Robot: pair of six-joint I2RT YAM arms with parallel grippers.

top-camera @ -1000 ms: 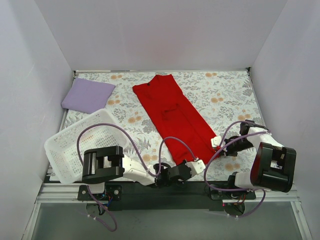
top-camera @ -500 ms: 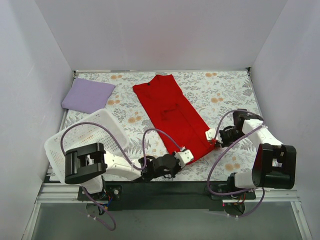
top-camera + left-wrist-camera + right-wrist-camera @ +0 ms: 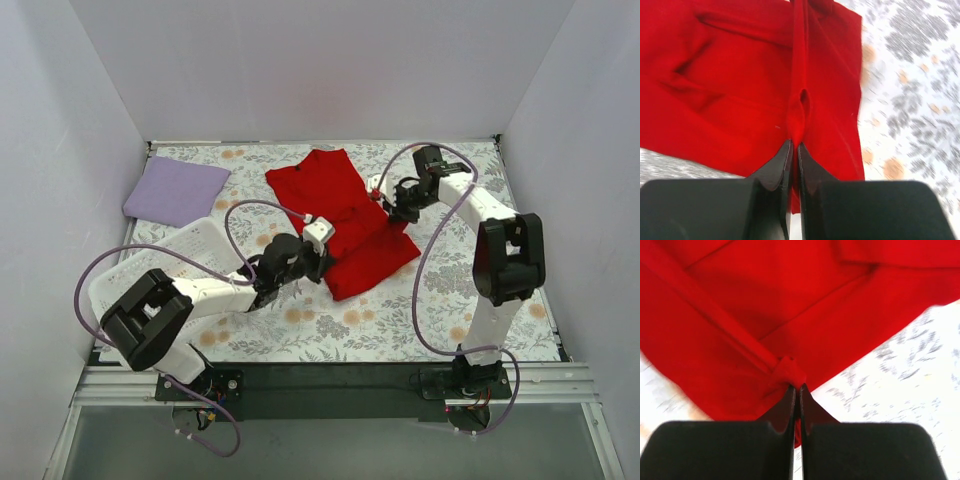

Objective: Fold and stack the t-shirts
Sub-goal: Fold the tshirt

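A red t-shirt (image 3: 335, 195) lies mid-table, its near end doubled back toward the far end. My left gripper (image 3: 322, 228) is shut on the shirt's hem; in the left wrist view (image 3: 794, 142) a pinch of red cloth (image 3: 740, 90) runs up from the closed fingers. My right gripper (image 3: 378, 192) is shut on the other corner of the hem; in the right wrist view (image 3: 796, 387) a bunched fold of the shirt (image 3: 765, 300) sits at the fingertips. A folded lilac t-shirt (image 3: 175, 190) lies at the far left corner.
A white plastic basket (image 3: 150, 280) stands at the near left, beside the left arm. The floral tablecloth (image 3: 450, 280) covers the table. White walls close in the left, right and far sides.
Both grippers have carried the shirt's near hem from the near edge toward the far end, folding the shirt over itself. The right arm has stretched far out across the table.
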